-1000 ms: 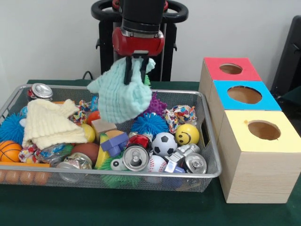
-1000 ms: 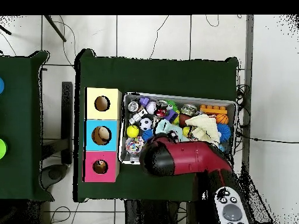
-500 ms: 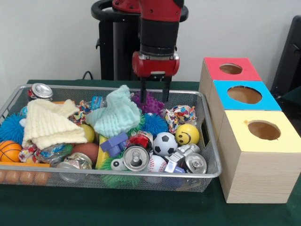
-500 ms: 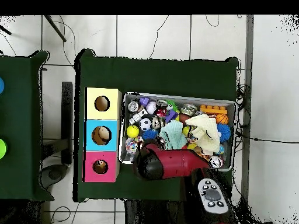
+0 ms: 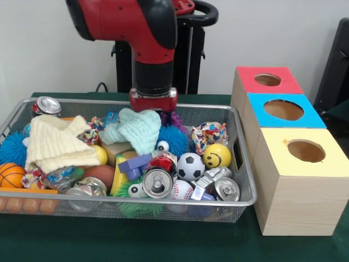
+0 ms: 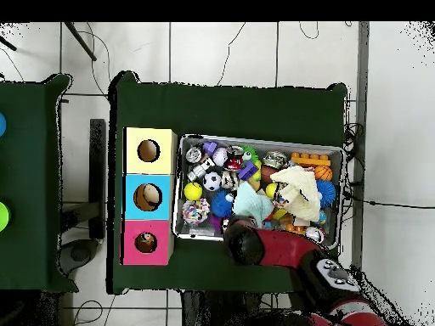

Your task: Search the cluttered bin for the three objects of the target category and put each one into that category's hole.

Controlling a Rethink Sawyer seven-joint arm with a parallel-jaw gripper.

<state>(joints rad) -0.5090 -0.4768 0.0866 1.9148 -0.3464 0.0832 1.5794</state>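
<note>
Although the target category is not stated, the wire bin (image 5: 240, 188) holds two soft cloths, likely candidates: a cream knitted cloth (image 5: 54, 143) at its left end and a mint cloth (image 5: 139, 128) mid-bin, lying beside a blue spiky ball (image 5: 173, 142). Both look light, limp and easy to snag; pinching a raised fold seems best. Directly above the mint cloth's rear edge, the gripper (image 5: 153, 101) hides its fingers, so its state cannot be told.

One camera sits low and close across the counter (image 5: 163, 245), facing the wire bin (image 5: 246, 188) – the other looks straight down from high up, sharing bin and boxes (image 6: 148, 196).
</note>
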